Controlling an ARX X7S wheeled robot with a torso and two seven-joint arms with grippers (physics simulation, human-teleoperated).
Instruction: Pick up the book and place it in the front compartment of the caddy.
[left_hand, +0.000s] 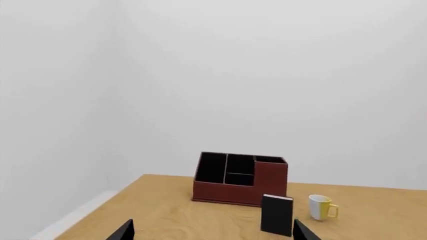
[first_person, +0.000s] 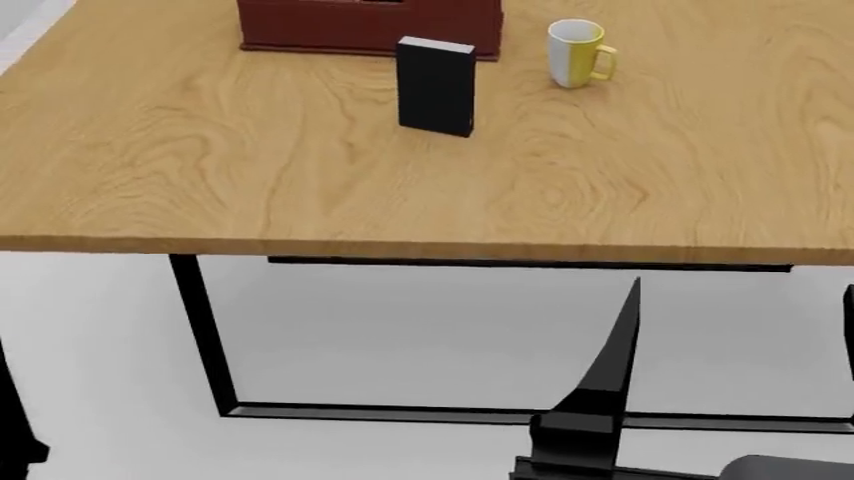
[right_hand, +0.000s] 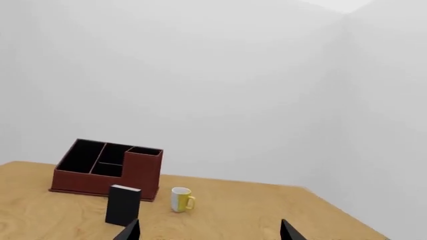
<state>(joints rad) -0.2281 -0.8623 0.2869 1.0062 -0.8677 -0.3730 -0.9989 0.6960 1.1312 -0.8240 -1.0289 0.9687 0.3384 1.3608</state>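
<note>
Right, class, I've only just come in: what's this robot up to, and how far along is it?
Nothing is being handled yet. The black book stands upright on the wooden table, just in front of the red caddy, with a white-and-yellow mug off to the right. Both arms are held back from the table: the left gripper and the right gripper are open and empty, facing the objects from a distance. The pick-up hasn't started.

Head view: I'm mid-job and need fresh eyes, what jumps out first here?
The black book stands upright near the middle of the wooden table, just in front of the dark red caddy. A white-and-yellow mug sits apart to the book's right. Both grippers are well short of the objects, fingertips spread apart in the wrist views, holding nothing.
</note>
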